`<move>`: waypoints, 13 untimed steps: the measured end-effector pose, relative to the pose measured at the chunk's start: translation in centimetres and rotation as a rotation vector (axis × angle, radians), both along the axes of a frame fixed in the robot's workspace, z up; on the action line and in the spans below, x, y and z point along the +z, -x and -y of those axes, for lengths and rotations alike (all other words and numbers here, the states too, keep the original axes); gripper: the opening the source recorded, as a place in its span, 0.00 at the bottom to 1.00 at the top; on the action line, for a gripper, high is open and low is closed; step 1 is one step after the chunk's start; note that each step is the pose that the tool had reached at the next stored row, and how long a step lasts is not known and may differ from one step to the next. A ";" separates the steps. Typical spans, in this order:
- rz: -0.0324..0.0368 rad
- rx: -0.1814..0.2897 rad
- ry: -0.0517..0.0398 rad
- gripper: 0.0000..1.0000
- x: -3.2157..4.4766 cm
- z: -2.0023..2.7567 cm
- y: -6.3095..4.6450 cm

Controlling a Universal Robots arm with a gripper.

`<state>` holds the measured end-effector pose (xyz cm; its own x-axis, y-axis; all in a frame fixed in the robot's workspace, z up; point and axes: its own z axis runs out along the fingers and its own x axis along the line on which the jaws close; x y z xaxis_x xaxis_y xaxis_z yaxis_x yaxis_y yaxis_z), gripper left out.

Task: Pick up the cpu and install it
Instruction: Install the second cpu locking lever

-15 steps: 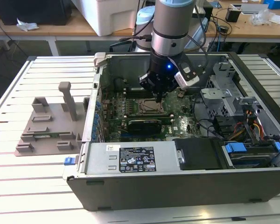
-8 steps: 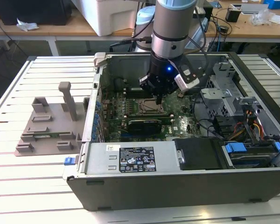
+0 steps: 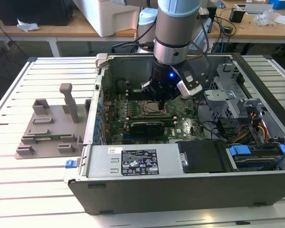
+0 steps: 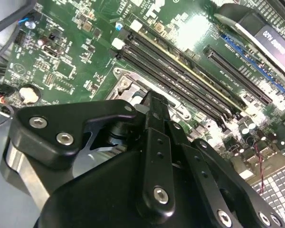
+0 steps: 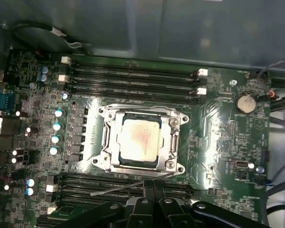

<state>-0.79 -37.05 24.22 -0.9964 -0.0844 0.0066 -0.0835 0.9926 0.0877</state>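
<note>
The cpu, a flat square chip with a silvery top, lies inside the metal socket frame on the green motherboard. In the exterior view my gripper hangs inside the open computer case, just above the socket. Both wrist views show the black fingers pressed together with nothing between them: the gripper is over the socket's edge, and the gripper is beside the socket, apart from the chip.
Rows of memory slots flank the socket. An expansion card stands near it. Drive bays and cables fill the case on the exterior view's right. A grey fixture block sits on the slatted table at the left.
</note>
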 end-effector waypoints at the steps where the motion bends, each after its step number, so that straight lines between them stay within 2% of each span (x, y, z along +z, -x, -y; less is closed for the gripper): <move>1: -0.0001 0.000 0.0001 0.11 -0.24 0.03 0.3; 6: -0.0001 0.002 0.0001 0.11 -0.94 0.12 2.8; 10: 0.0000 0.004 0.0001 0.11 -1.67 0.22 3.6; 13: 0.0000 0.007 0.0002 0.11 -2.61 0.31 4.5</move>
